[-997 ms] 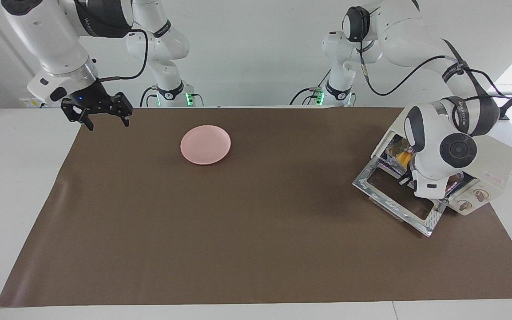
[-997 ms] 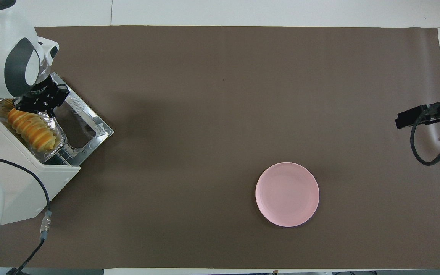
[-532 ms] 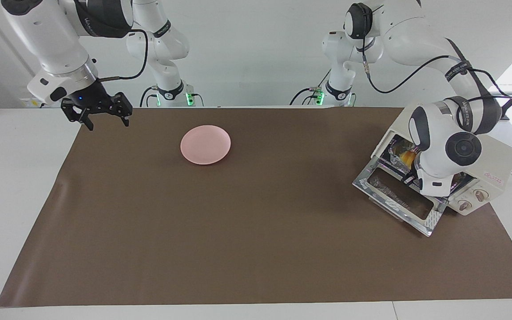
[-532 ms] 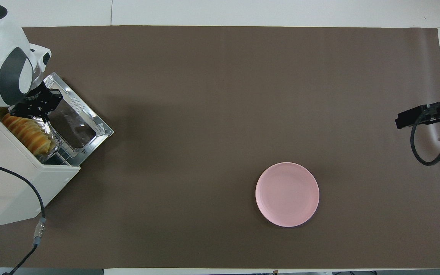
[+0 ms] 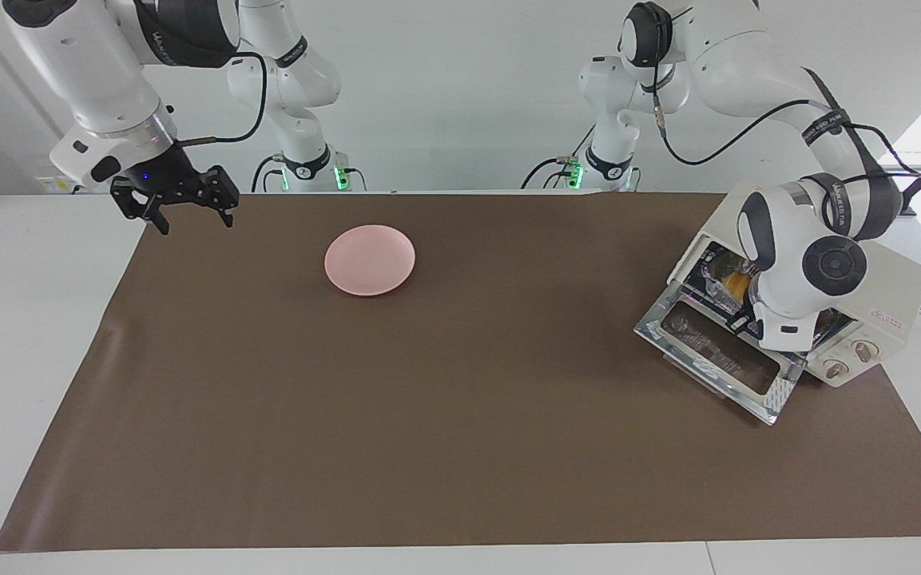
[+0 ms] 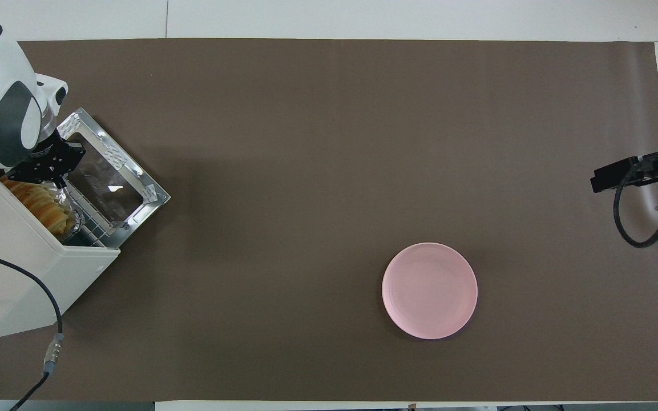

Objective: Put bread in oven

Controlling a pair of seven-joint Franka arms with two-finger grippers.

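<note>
The cream-white oven [image 5: 899, 291] stands at the left arm's end of the table, its glass door [image 5: 712, 347] dropped open. It also shows in the overhead view [image 6: 32, 268], with the door [image 6: 106, 185] open. The ridged golden bread [image 6: 43, 205] lies in a crinkled foil tray [image 6: 73, 216] on the rack, mostly under the oven's top; a yellow bit of the bread [image 5: 736, 281] shows in the facing view. My left gripper [image 6: 52, 177] is at the oven's mouth, over the tray's outer edge. My right gripper [image 5: 193, 219] is open and empty, and waits above the mat's edge at the right arm's end.
An empty pink plate [image 5: 370, 259] lies on the brown mat, nearer the right arm's end; it also shows in the overhead view [image 6: 430, 290]. Two knobs [image 5: 847, 359] sit on the oven's front. A black cable [image 6: 49, 319] runs along the oven's side.
My left gripper has moved in toward the oven's mouth, and the foil tray with the bread has slid deeper inside. The right arm has not moved.
</note>
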